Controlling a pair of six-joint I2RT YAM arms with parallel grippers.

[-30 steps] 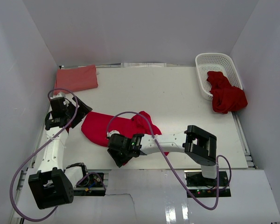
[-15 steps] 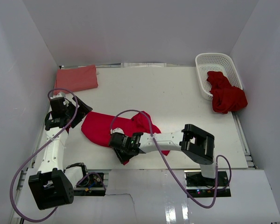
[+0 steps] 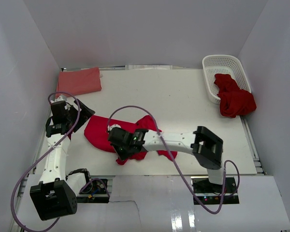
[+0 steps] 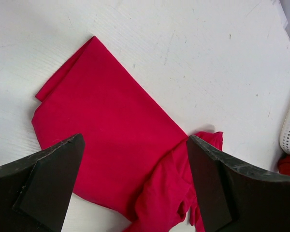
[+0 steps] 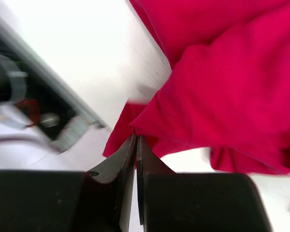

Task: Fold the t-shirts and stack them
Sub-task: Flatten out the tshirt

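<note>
Mid-left on the bench [image 3: 183, 96], the red shirt [image 3: 99, 131] lies half folded: flat at left, bunched at right. Right fingers [image 5: 152, 169] are pinched together on its near edge. Left fingers [image 4: 48, 179] are spread wide by its left edge, holding nothing. Pink shirt [image 3: 79, 81] sits folded in the far-left corner. Second shirt [image 3: 234, 100] spills over the basket [image 3: 222, 62].

The right arm [image 3: 176, 143] covers part of the crimson t-shirt [image 3: 99, 133].
</note>
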